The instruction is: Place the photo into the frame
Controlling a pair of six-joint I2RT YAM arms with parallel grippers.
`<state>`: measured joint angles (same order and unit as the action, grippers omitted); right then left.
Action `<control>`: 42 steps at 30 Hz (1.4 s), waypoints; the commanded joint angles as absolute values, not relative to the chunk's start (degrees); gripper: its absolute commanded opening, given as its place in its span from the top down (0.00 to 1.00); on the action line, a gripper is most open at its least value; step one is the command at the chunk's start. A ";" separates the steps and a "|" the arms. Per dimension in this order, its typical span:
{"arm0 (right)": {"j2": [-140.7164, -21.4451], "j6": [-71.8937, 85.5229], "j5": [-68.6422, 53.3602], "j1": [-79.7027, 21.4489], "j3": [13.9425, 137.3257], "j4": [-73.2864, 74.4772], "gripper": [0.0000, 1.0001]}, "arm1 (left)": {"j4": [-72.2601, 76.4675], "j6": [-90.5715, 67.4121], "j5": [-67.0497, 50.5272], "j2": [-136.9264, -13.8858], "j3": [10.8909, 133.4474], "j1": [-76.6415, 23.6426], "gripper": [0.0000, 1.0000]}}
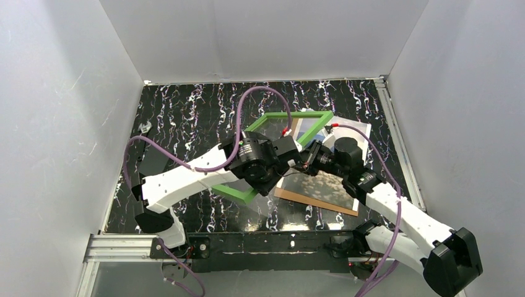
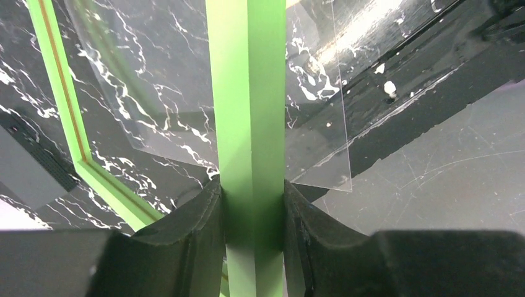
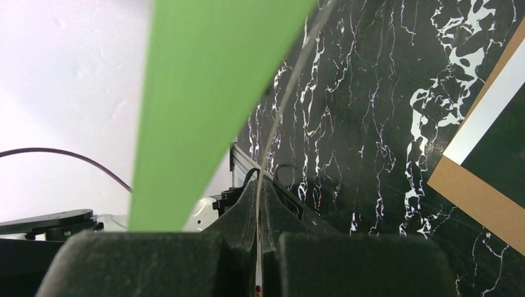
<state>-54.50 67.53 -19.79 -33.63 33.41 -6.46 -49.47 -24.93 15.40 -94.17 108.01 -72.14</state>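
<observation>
The green frame (image 1: 291,116) is tilted up off the table, its near rail low at the left. My left gripper (image 1: 296,162) is shut on one green rail (image 2: 247,93), which fills the gap between the pads (image 2: 252,192). My right gripper (image 1: 308,159) meets it from the right and is shut on the thin edge of a clear sheet (image 3: 282,105) beside the frame rail (image 3: 204,93). The sheet also shows behind the rail in the left wrist view (image 2: 309,124). The photo (image 1: 319,184) lies face up below the grippers, partly hidden by them.
The photo rests on a brown backing board (image 1: 309,201), whose corner shows in the right wrist view (image 3: 477,198). The photo's white border shows at the back right. White walls enclose the black marbled table (image 1: 186,117). Purple cables loop over the left arm.
</observation>
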 commanded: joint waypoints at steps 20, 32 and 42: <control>-38.90 55.49 -12.17 -33.83 52.90 35.53 0.99 | -48.87 -33.27 -2.73 -83.88 108.46 -49.70 1.00; -35.00 54.46 -6.84 -33.83 61.10 46.53 0.99 | -23.31 -50.47 -20.27 -70.19 86.08 -35.60 1.00; -34.31 53.78 -2.46 -33.81 65.65 51.71 0.99 | -15.99 -55.52 -26.92 -73.62 88.58 -34.45 1.00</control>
<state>-35.16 54.57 -5.43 -33.82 62.28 50.94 -19.68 -51.64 -19.25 -72.12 86.63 -34.54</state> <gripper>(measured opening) 0.026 0.305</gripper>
